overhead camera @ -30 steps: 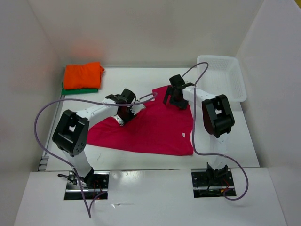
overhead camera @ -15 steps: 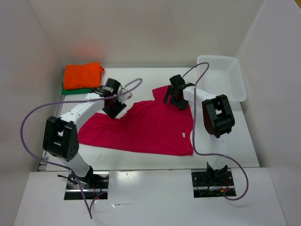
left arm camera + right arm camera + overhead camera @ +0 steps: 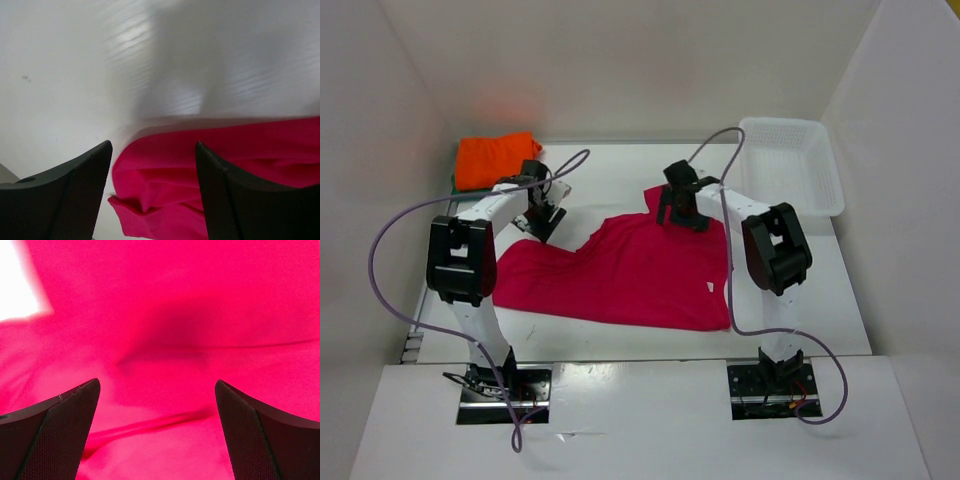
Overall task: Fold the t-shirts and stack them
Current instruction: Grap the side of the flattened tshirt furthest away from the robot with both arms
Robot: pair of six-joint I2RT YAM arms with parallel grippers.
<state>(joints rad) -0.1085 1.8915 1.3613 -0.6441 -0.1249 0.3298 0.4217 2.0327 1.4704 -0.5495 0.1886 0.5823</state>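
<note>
We see left jaws spread at the upper-left edge of the red shirt [image 3: 630, 275]; right jaws spread above its top.

Table [image 3: 610, 175]: white, smooth, faint sheen. Back wall [image 3: 620, 60]: plain white panel. Left wall [image 3: 370, 150] and right wall [image 3: 910, 150]: white panels, leaning outward. Light: even, soft shadows.

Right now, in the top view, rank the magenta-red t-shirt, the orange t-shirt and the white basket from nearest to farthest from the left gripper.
Measured from the left gripper:
1. magenta-red t-shirt, spread mid-table, its left edge just under the gripper.
2. orange t-shirt, folded in the far left corner, a little beyond the gripper.
3. white basket, in the far right corner, across the table.
</note>
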